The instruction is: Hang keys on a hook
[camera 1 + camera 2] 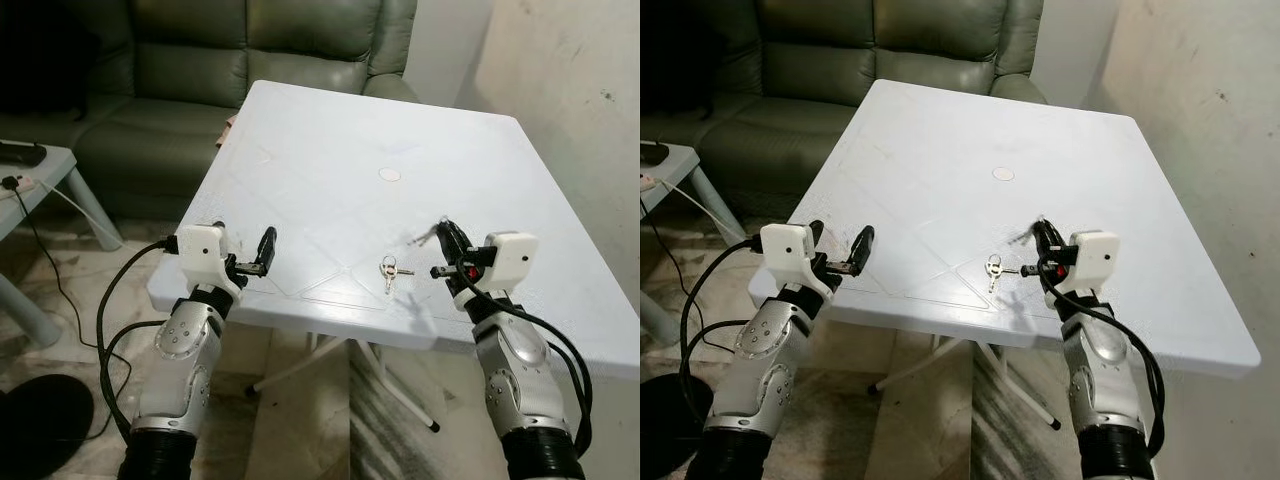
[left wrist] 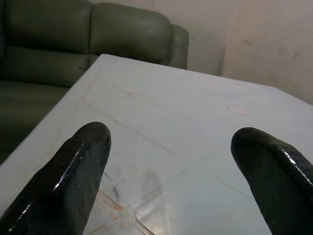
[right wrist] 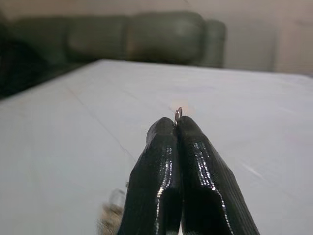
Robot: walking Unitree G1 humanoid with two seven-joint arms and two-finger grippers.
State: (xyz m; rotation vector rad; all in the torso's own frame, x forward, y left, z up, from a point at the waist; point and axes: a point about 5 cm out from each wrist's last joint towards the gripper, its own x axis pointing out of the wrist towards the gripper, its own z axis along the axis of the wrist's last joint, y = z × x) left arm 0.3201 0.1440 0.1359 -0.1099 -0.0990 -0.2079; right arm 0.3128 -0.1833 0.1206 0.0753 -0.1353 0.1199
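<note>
White table [image 1: 330,120] before a green sofa [image 1: 190,60], beside a scuffed wall [image 1: 570,80].
Keys [image 1: 389,270] lie near the table's front edge. The right gripper [image 3: 177,128] is clenched on a thin metal ring [image 3: 178,115], mostly hidden; the left gripper [image 2: 168,161] is spread wide at the front-left corner.

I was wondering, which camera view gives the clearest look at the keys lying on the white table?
The left eye view: the keys lie sharp and whole on the table, beside the right gripper. The right eye view shows them too; the right wrist view shows a blur near the fingers.
</note>
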